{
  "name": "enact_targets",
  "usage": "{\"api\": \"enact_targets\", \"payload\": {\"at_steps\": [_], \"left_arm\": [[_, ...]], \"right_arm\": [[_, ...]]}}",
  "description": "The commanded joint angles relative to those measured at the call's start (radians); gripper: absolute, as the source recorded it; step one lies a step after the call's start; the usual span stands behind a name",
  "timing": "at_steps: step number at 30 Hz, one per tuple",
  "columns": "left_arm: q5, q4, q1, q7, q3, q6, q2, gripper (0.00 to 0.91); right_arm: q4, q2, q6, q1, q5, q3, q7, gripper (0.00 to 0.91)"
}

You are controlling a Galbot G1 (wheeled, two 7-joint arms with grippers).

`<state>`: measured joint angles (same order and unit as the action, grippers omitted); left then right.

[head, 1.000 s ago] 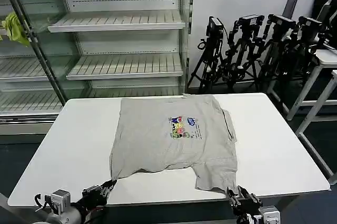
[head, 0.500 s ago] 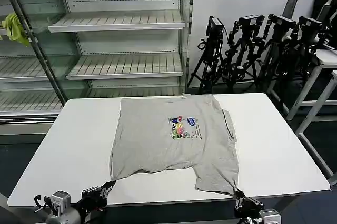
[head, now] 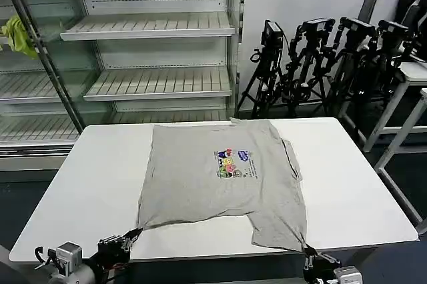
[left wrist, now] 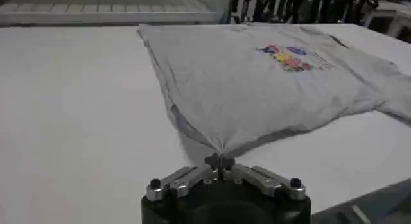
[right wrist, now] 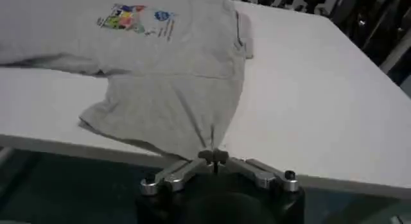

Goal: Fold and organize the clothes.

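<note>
A light grey short-sleeved shirt (head: 213, 177) with a small multicoloured cartoon chest print (head: 233, 163) lies spread on the white table (head: 87, 191). My left gripper (head: 133, 233) is at the table's front edge, shut on the shirt's near left corner (left wrist: 220, 148). My right gripper (head: 308, 252) is at the front edge too, shut on the near right corner (right wrist: 212, 142). Both corners are drawn into taut points toward me. In the wrist views the left gripper (left wrist: 220, 161) and right gripper (right wrist: 212, 156) each pinch the cloth between closed fingertips.
Empty shelving (head: 147, 27) stands behind the table, with a yellow-green cloth (head: 19, 36) hanging at its left. Black tripods (head: 320, 64) stand at the back right. Another white table (head: 413, 74) is at the far right.
Both grippers have risen a little, lifting the shirt's near corners with them. The hem has stretched tighter, the right corner past the table's edge.
</note>
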<state>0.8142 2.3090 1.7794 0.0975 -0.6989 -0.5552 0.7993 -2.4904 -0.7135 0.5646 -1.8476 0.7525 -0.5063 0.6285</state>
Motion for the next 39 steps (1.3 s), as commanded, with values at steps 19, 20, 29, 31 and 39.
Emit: {"api": "enact_targets", "payload": {"at_steps": [19,20,29,31,39], "left_arm": [[0.019,0.077,0.109,0.017,-0.110,0.001,-0.044,0.040],[0.024,0.074,0.086,0.017,-0.105,0.001,-0.040,0.040],[0.088,0.013,-0.147,0.016,-0.046,-0.003,-0.038,0.040],[0.100,-0.019,-0.199,0.015,-0.025,-0.003,-0.048,0.040],[0.133,-0.130,-0.374,0.009,0.064,0.000,-0.075,0.040]], "right_arm": [[-0.128,0.083,0.004,-0.062,0.097,-0.185,0.039,0.000],[-0.127,0.083,0.001,-0.037,0.102,-0.179,0.039,0.000],[-0.021,0.097,-0.009,0.275,0.168,-0.051,0.046,0.000],[0.013,0.110,-0.019,0.321,0.174,-0.029,0.037,0.000],[0.161,0.155,-0.066,0.454,0.165,0.041,-0.034,0.000]]}}
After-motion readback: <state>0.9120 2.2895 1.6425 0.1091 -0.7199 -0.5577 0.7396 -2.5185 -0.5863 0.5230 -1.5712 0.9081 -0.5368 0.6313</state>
